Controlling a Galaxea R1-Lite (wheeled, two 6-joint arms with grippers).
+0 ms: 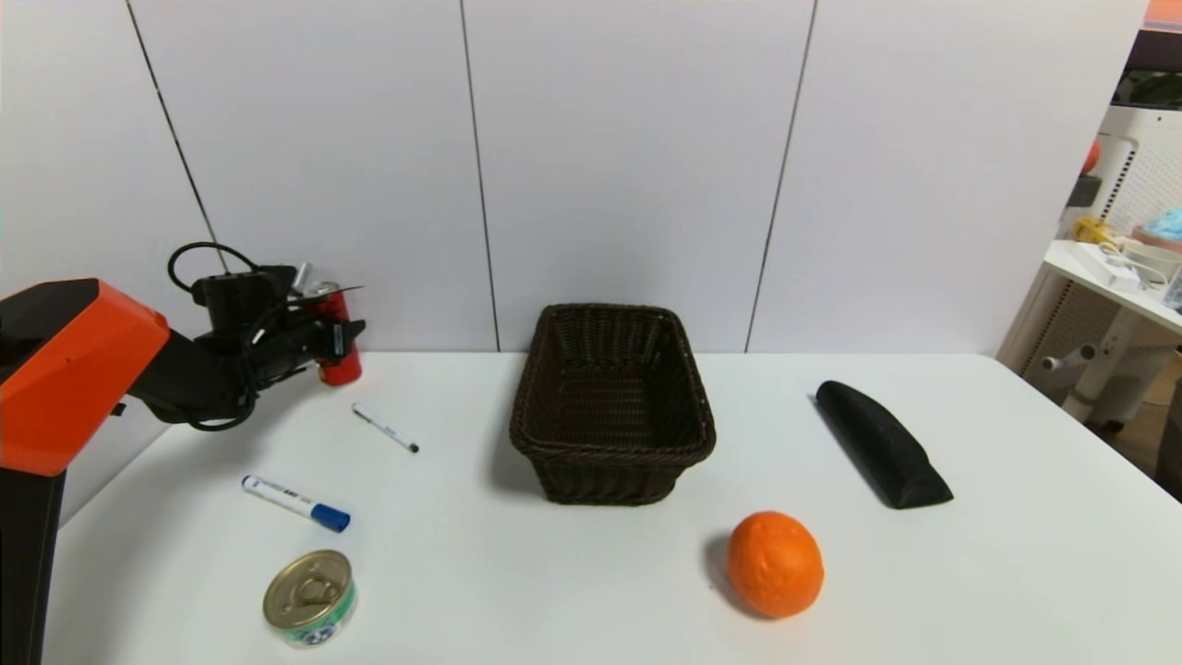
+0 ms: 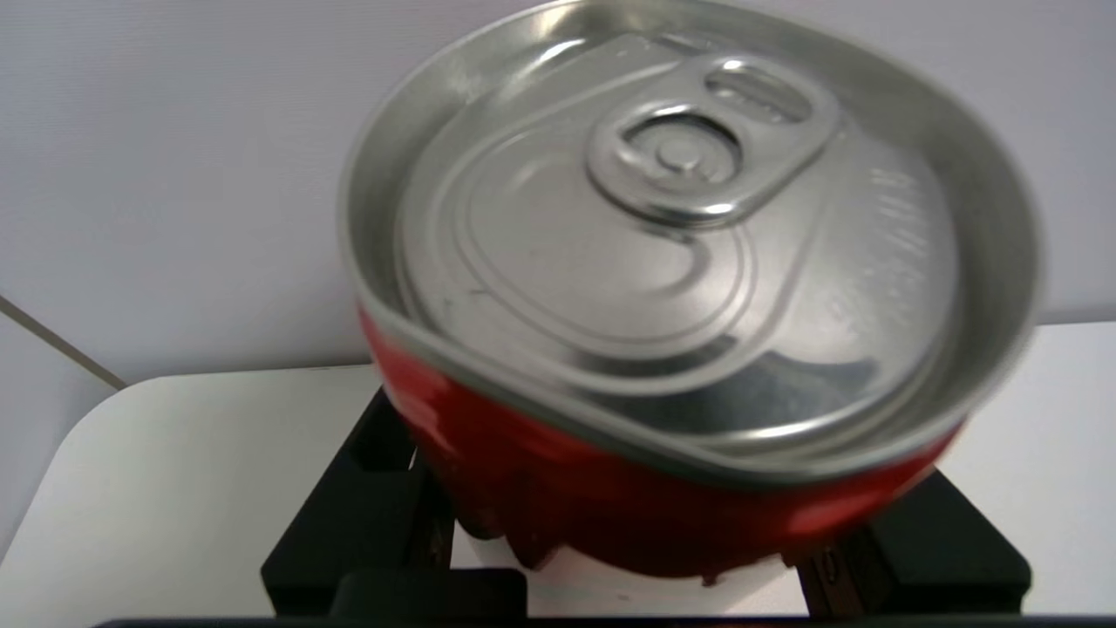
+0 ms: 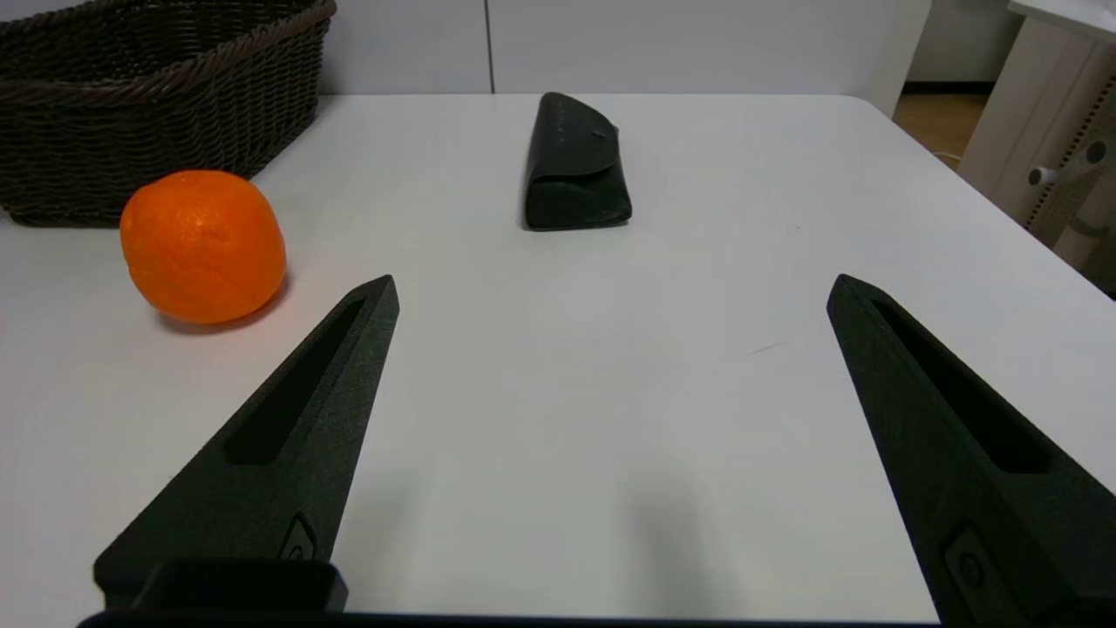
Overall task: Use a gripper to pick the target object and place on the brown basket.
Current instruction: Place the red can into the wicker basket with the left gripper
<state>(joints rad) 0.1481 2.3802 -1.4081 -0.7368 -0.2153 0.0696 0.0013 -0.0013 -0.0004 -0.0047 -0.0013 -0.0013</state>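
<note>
The red soda can (image 1: 343,367) with a silver top stands at the table's far left, near the wall. My left gripper (image 1: 336,338) is shut on the red soda can, one black finger on each side of its body. In the left wrist view the can (image 2: 680,262) fills the frame, tilted, with a finger (image 2: 375,497) on either side. The brown wicker basket (image 1: 609,480) sits at the table's middle, empty, well to the right of the can; it also shows in the right wrist view (image 3: 166,105). My right gripper (image 3: 610,292) is open and empty over the near right of the table.
A thin pen (image 1: 385,428), a blue-capped marker (image 1: 295,503) and a short gold-lidded tin (image 1: 309,598) lie on the left, in front of the can. An orange (image 1: 775,563) and a black case (image 1: 882,455) lie to the right of the basket.
</note>
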